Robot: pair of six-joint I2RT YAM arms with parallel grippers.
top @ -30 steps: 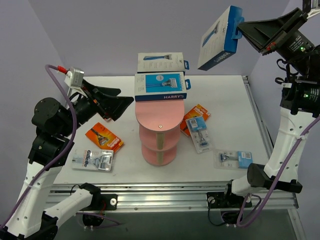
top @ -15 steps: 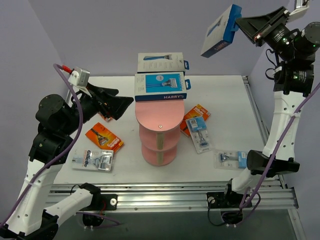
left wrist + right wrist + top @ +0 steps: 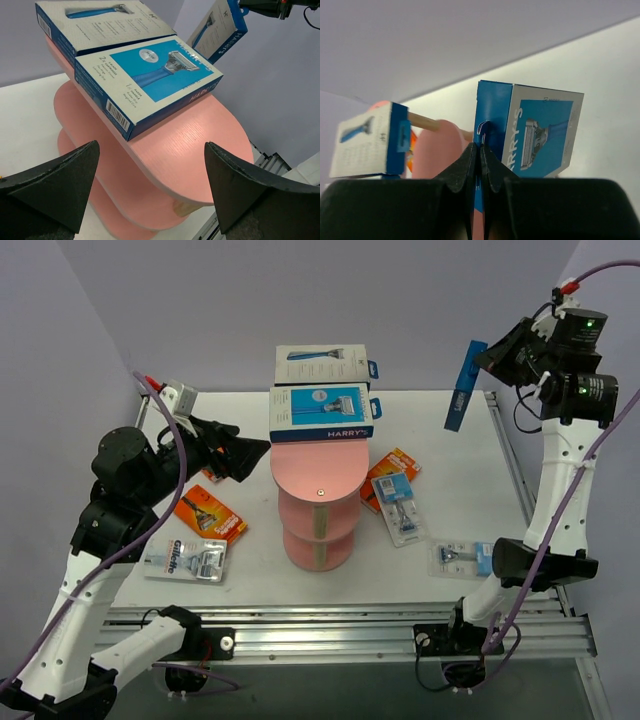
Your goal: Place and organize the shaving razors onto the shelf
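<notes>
Shaving razors, near to far. Near-left on the white table (image 3: 450, 455) is a clear blister pack with a blue card insert (image 3: 185, 560), reads "Gillette". Near-right is a similar clear blister pack (image 3: 467, 558), print too small to read. Behind those: orange blister card (image 3: 208, 516) left of the shelf. Right of the shelf, a third clear blister pack (image 3: 400, 502) lies across a second orange card (image 3: 403, 460). All five are flat on the table, not yet shelved.

Pink three-tier shelf (image 3: 320, 475) sits mid-table: long oval top tier, round tiers under it. The near half of the oval is bare. The far half carries two white-and-blue boxes. The front box (image 3: 322, 412) shows "HARRY'S" on its near edge. The rear box (image 3: 322, 365) seems to lap over the front one's far edge.

Left gripper (image 3: 245, 453): fingers spread wide, empty, just beside the shelf's left side, aimed at the top tier.

Right gripper (image 3: 490, 358): far right, raised, fingers pressed together on the hang tab of a third white-and-blue box (image 3: 464, 385). "RRY'S" is legible on it in the right wrist view. The box hangs below the claw, long axis near vertical, edge-on to the overhead camera.

Key relation: the free slot lies left of, nearer than and below the right claw. My read is that the box needs laying flat, long axis across the oval like the other two. The left claw is closer to the shelf, but the right one has the load.
</notes>
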